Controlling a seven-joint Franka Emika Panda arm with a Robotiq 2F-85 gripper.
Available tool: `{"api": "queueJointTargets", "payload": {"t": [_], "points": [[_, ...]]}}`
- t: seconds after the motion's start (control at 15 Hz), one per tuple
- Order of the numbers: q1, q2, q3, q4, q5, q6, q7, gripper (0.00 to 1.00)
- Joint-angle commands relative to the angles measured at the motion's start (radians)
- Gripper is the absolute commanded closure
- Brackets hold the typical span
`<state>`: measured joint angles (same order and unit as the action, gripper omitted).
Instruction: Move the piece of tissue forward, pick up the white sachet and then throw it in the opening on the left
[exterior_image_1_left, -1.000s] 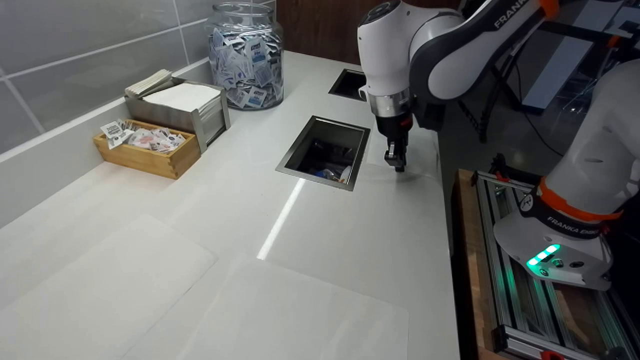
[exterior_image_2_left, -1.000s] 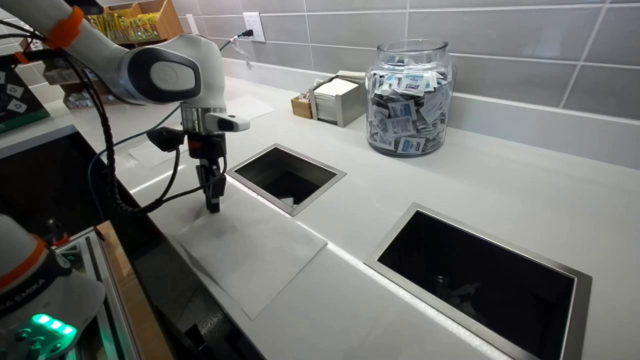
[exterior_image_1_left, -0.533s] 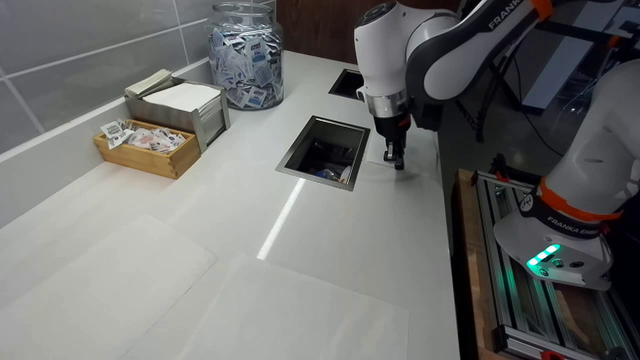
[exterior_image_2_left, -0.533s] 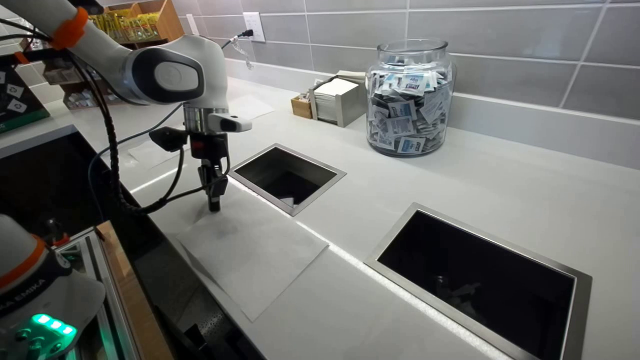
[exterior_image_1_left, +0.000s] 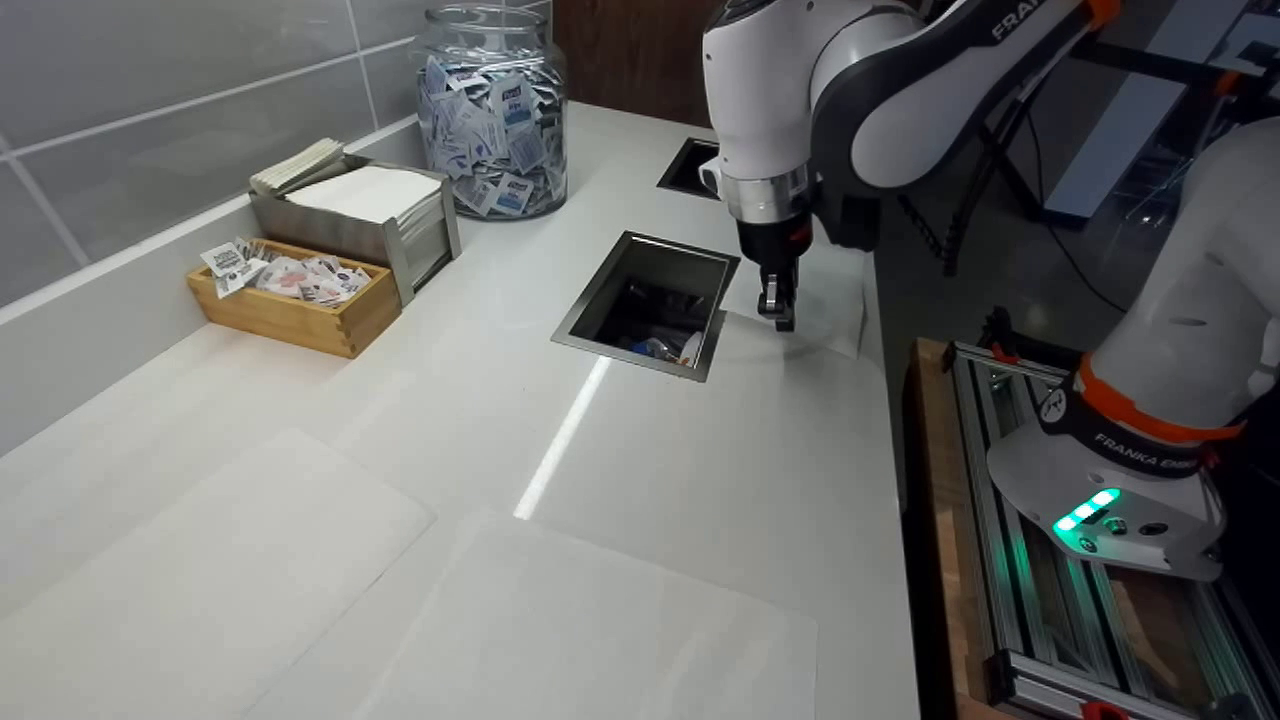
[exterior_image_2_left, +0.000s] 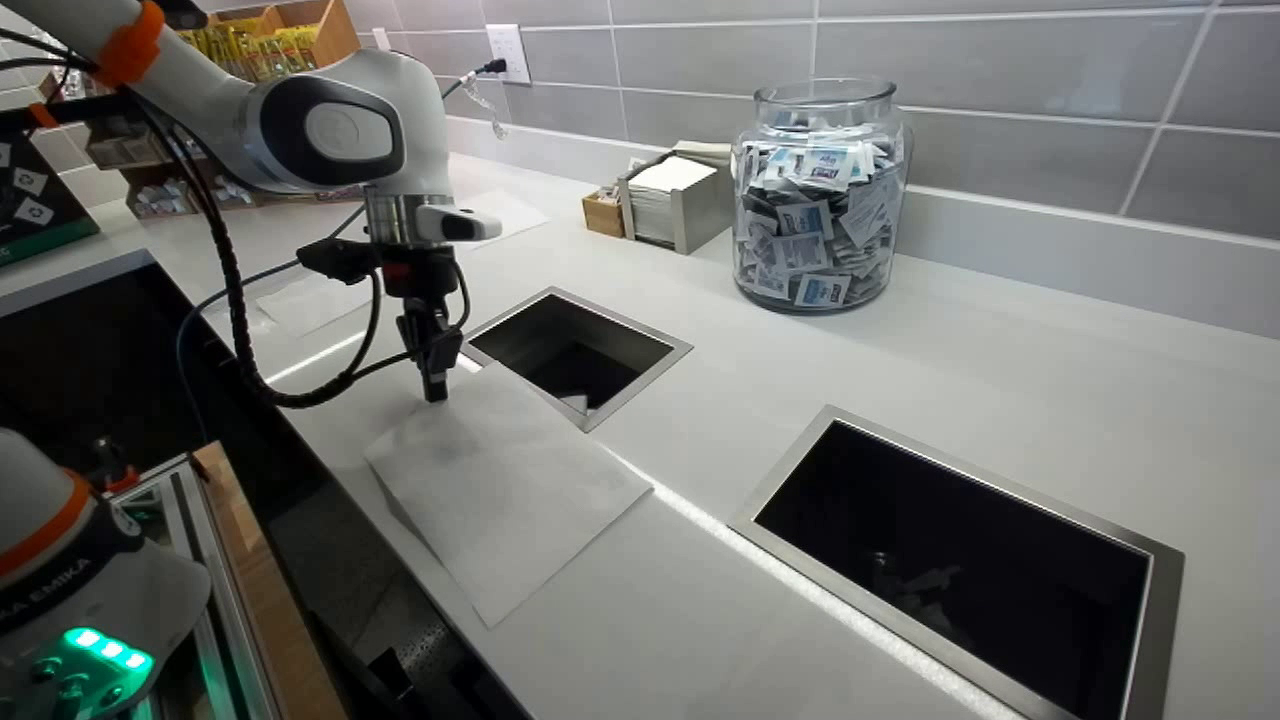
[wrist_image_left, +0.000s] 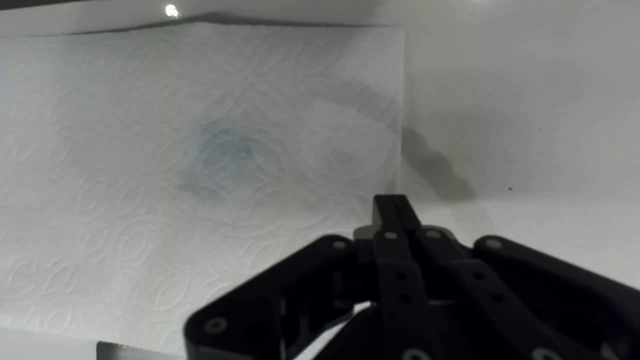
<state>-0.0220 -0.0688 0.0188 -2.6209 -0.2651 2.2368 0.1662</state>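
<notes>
White embossed paper tissue (exterior_image_2_left: 505, 490) is lying on the white counter (exterior_image_2_left: 690, 625) beside a steel-rimmed rectangular opening (exterior_image_2_left: 636, 385), while I am holding the tissue's edge between the fingertips of my black two-finger gripper (wrist_image_left: 393, 199).

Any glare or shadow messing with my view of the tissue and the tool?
Wrist view: dim, with the tool near-black and a dark shadow on the counter beside the tissue, whose embossing shows. Both exterior views: a bright streak on the counter, and the opening beside the tool mostly dark inside.
</notes>
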Motion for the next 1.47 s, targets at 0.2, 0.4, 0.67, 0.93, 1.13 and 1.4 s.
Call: {"api": "queueJointTargets", "payload": {"t": [0.2,0.4,0.67,0.93,1.13,1.4], "points": [[0.03,-0.09,0.021,-0.012,0.009,-0.016,-0.022,1.0],[0.039,-0.108,0.029,-0.004,0.015,-0.027,-0.026,1.0],[0.061,-0.072,0.035,0.031,0.085,-0.044,-0.093,1.0],[0.054,-0.08,0.036,0.02,0.063,-0.015,-0.071,0.99],[0.055,-0.078,0.036,0.023,0.065,-0.015,-0.074,1.0],[0.045,-0.11,0.032,0.009,0.033,-0.033,-0.074,1.0]]}}
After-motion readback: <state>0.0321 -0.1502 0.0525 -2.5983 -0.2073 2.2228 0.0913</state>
